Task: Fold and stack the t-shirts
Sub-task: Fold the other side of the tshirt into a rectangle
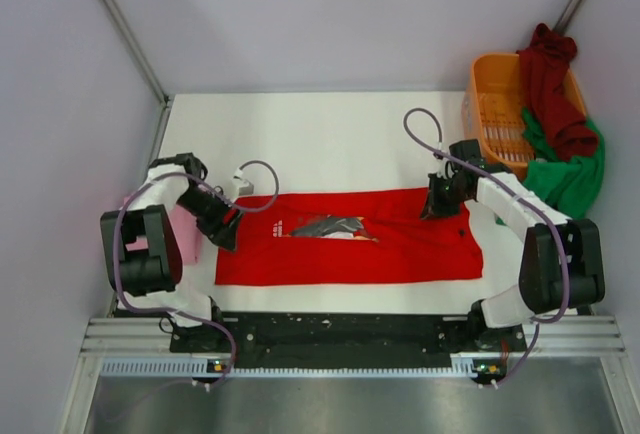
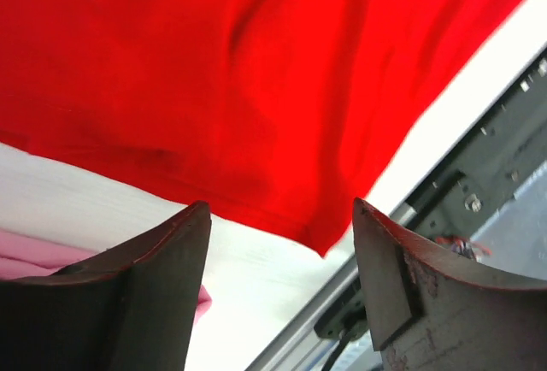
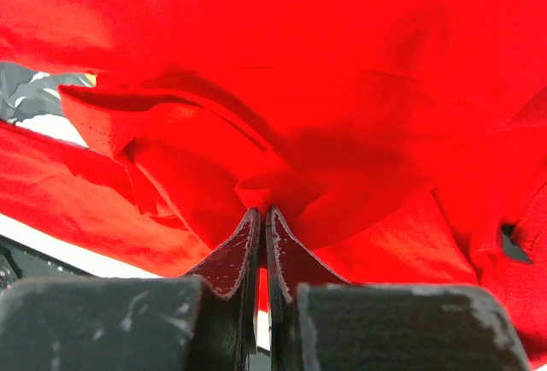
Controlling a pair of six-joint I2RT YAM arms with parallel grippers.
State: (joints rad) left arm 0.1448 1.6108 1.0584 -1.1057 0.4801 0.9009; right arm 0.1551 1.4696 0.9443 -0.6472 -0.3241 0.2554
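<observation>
So, at the far left a pink t-shirt (image 1: 187, 239) lies folded on the white table (image 1: 330, 134), partly under the left arm. Just beside it, the left gripper (image 1: 225, 226) hovers low at the left edge of the red t-shirt (image 1: 350, 254). In the left wrist view its fingers (image 2: 154, 285) stand wide apart with nothing between them, and the shirt's hem corner lies just beyond them.

The red t-shirt lies flat across the near middle of the table, its dark chest graphic (image 1: 325, 226) facing up.

At its upper right corner the right gripper (image 3: 263, 210) is clenched, pinching a raised fold of the red cloth.

Further right, an orange basket (image 1: 492, 104) sits in the corner. A maroon t-shirt (image 1: 555, 84) is draped over its rim and a green t-shirt (image 1: 572, 176) is heaped beside it.
</observation>
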